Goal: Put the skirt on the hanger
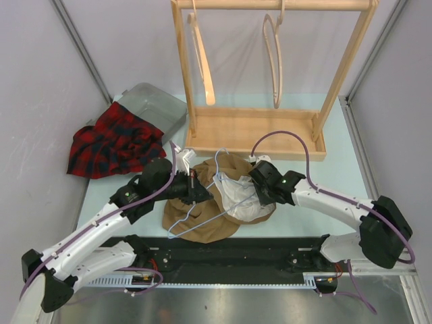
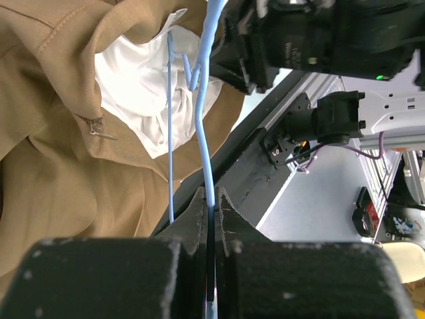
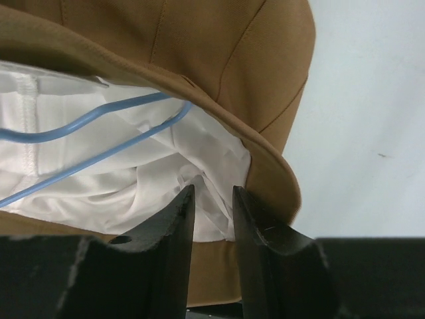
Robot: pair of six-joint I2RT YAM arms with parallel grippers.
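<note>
Atop the skirt [image 1: 202,226], hanger [image 2: 202,133] lying diagonally, hook toward rack [image 1: 256,131]

Hanger [image 2: 206,166] lies on skirt [image 1: 216,229], seemingly partly inside.

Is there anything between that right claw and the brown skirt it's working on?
Nothing visible. The right gripper has its tips right at the white lining of the skirt, jaws apart, with no object between. The hanger, pinched by the left gripper, already reaches into the waistband beside them.
</note>
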